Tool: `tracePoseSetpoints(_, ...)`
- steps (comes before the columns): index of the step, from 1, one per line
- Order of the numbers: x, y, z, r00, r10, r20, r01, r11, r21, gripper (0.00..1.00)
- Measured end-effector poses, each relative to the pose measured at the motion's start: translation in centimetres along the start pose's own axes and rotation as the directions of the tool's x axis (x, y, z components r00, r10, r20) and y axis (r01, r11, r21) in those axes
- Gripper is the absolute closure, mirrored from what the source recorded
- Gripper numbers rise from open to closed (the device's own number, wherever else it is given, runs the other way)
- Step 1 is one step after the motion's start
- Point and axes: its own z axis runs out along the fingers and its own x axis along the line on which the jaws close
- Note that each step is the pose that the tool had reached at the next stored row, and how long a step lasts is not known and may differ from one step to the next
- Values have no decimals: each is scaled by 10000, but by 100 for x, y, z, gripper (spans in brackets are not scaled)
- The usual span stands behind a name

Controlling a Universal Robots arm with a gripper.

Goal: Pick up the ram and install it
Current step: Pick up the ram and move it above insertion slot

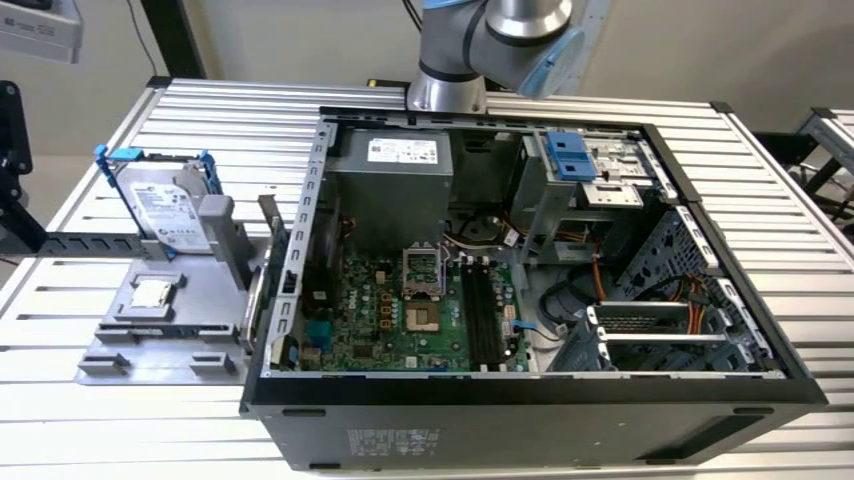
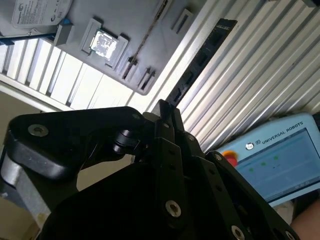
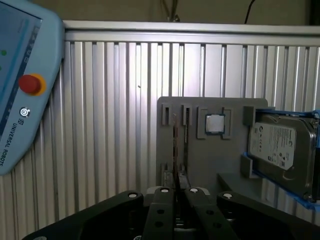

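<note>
— Dark, thin and long: we see the circuit-board ram stick [image 2: 197,60], one end pinched tight in the black gripper [image 2: 162,107].
— We agree. The ribbed aluminium tabletop [image 2: 265,75] lies behind it; the open black computer case [image 1: 534,420] sits mid-frame in the exterior view.

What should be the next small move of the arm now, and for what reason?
Probably carry the ram toward the open computer case. In the second wrist view the gripper seems shut on it, with the gray tray beyond; the black memory slots look empty.
</note>
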Motion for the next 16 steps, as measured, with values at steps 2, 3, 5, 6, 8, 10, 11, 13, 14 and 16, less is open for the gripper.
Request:
tracePoseSetpoints(2,0,0,-2,10000,0,-4,0,10000,1,100)
tracePoseSetpoints(3,0,0,-2,10000,0,-5,0,10000,1,100)
tracePoseSetpoints(5,0,0,-3,10000,0,-7,0,10000,-1,100)
tracePoseSetpoints(6,0,0,-3,10000,0,-8,0,10000,-1,100)
tracePoseSetpoints(8,-1,-1,-3,10000,0,-9,0,10000,-1,100)
tracePoseSetpoints(10,-1,-20,-4,10000,0,-10,0,10000,-2,100)
tracePoseSetpoints(11,-1,-40,-3,10000,0,-9,0,10000,-3,100)
tracePoseSetpoints(13,-1,-101,-3,10000,1,-8,-1,10000,-10,100)
tracePoseSetpoints(14,0,-142,-3,10000,1,-9,-1,10000,-17,100)
tracePoseSetpoints(16,-1,-218,-3,10000,1,-9,-1,10000,-31,100)
